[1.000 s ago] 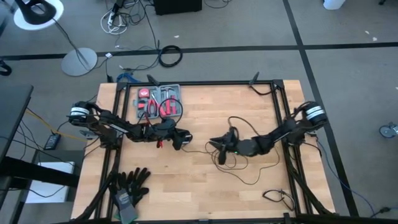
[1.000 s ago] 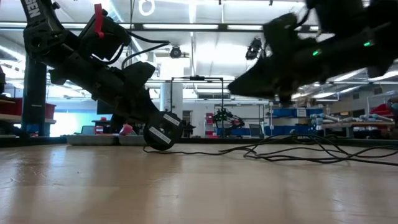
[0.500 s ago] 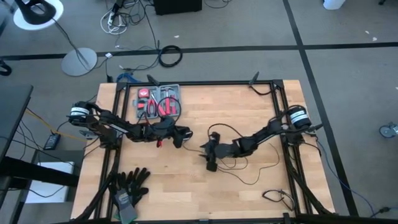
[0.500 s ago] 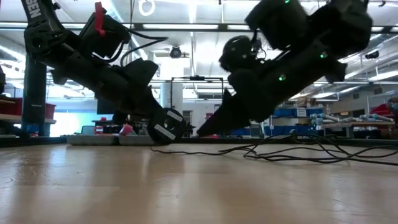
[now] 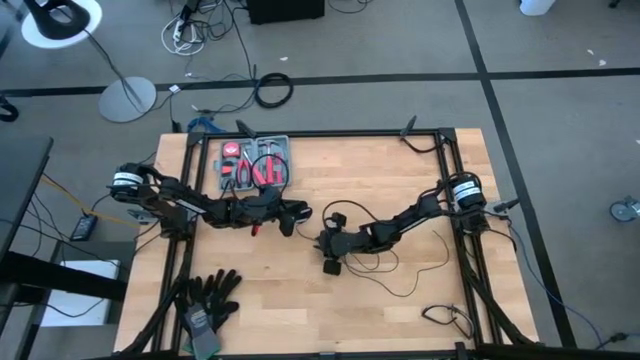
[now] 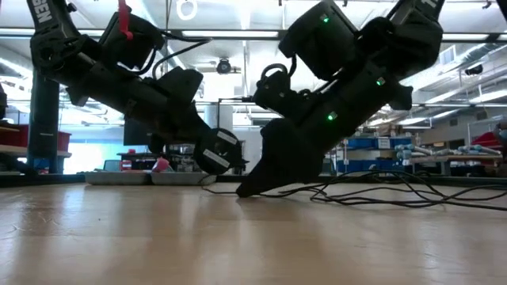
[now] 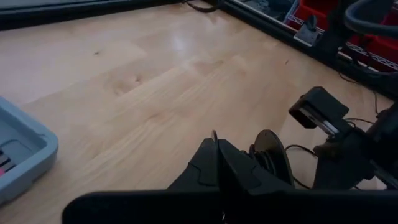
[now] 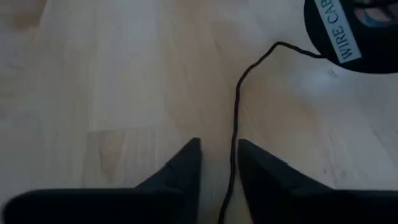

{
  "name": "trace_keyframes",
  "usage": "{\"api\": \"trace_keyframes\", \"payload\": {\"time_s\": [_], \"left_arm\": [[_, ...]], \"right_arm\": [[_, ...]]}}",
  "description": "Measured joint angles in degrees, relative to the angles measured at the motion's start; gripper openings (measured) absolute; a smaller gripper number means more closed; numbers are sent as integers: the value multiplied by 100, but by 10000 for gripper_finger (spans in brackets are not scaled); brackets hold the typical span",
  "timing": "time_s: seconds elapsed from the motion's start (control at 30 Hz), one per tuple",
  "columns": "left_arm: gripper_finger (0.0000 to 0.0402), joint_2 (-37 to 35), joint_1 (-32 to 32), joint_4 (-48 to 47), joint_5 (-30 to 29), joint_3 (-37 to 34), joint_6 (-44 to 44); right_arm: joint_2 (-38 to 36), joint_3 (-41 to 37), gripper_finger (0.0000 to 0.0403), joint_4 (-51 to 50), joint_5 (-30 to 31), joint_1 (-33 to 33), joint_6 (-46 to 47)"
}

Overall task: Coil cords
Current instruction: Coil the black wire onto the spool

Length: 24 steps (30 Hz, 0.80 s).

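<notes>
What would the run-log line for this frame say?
task: coil cords | left gripper: shut on spool | right gripper: open, fingers astride cord, tips at table | cord: mostly loose

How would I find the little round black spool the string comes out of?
Look at the wooden table. Near its middle, the left claw pinches a round black spool. Only it has a white label and a thin black wire trailing away.
</notes>
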Motion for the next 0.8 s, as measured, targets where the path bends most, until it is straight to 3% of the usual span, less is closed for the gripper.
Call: {"api": "trace_keyframes", "payload": {"time_s": [0.2, 0.6, 0.8], "left_arm": [[0, 0, 0, 200, 3, 0, 3], [0, -495, 0, 389, -123, 0, 338], [0, -490, 0, 211, -161, 0, 312]], "right_arm": [[-4, -6, 9, -104, 71, -41, 132], [27, -31, 2, 338, 155, -76, 302], [24, 548, 1, 260, -103, -256, -148]]}}
